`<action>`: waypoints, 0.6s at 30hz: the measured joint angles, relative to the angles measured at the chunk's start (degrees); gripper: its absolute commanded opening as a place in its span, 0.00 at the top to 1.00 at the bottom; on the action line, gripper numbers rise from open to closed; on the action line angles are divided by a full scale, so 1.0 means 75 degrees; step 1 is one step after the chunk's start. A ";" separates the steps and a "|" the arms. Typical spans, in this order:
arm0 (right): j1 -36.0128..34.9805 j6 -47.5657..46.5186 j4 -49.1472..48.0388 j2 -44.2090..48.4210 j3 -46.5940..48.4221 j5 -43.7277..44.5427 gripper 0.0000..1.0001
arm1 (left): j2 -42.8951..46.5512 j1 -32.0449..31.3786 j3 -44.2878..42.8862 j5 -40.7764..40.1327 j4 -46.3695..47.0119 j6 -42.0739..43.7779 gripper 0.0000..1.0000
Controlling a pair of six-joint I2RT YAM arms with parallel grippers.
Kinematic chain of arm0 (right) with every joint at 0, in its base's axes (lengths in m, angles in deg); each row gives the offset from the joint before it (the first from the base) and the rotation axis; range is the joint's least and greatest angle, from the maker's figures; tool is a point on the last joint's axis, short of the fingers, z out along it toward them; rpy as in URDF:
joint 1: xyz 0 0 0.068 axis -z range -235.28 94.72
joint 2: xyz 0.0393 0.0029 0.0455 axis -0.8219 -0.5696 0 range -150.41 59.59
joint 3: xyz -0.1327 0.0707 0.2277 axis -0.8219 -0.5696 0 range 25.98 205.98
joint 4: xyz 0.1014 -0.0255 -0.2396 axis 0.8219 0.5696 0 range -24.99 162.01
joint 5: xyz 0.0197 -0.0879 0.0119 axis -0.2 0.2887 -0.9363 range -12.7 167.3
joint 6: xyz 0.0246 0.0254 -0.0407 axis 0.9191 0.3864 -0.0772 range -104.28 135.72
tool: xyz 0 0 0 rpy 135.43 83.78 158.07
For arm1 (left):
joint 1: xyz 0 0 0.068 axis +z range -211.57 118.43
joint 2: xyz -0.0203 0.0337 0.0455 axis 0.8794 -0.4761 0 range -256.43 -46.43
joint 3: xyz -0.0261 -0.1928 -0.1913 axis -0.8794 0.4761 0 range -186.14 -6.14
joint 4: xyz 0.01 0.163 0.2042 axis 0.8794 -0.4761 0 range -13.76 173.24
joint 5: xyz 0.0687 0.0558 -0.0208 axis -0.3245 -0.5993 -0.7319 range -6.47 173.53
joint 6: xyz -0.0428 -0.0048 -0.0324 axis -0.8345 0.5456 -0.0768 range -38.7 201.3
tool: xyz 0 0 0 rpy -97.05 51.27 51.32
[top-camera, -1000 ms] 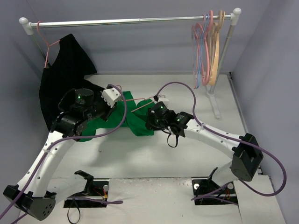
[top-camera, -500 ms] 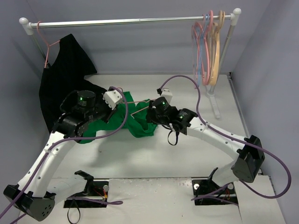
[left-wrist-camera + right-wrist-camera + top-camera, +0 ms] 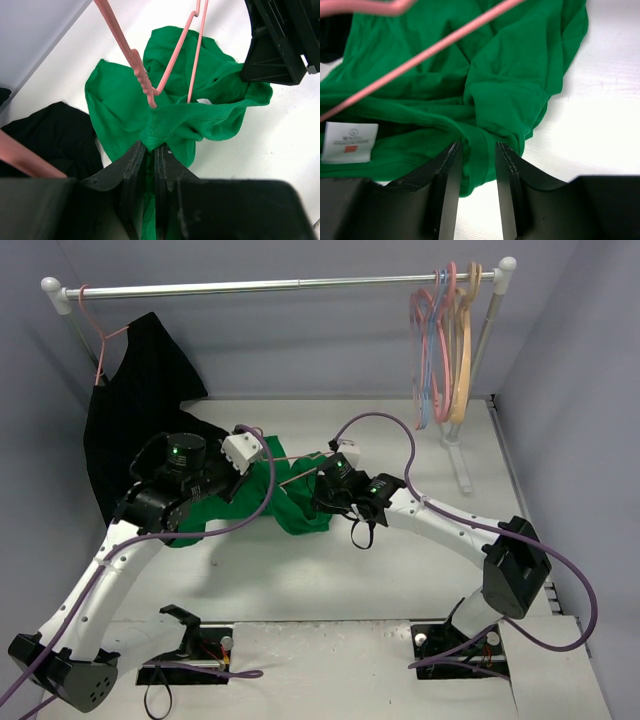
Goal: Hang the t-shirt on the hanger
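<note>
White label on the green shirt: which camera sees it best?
Right wrist view: the white cloth label on the bright green t-shirt lies flat, facing the camera. Left wrist view shows only a sliver; top view, nothing.

White label [image 3: 349,142] on t-shirt [image 3: 515,80]: print illegible.

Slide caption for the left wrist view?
Left hand pinches the green t-shirt by its ribbed collar, the twisted neck of the pink hanger just beyond the pinch.

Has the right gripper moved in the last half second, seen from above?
Yes. The right gripper has drawn slightly back and to the left in the top view, away from the rail.
</note>
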 measured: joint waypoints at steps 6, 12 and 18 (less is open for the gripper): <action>0.0000 0.0032 -0.0038 -0.0009 -0.0154 -0.0140 0.73 | -0.0015 -0.0006 0.0000 -0.0052 0.0012 0.0000 1.00; 0.0096 -0.0067 -0.0099 -0.0012 -0.0184 -0.0239 1.00 | -0.0035 -0.0012 0.0000 -0.0052 0.0047 0.0000 1.00; 0.0478 -0.0321 -0.0283 -0.0052 -0.0428 -0.0297 1.00 | -0.0032 -0.0012 0.0000 -0.0035 0.0050 -0.0020 1.00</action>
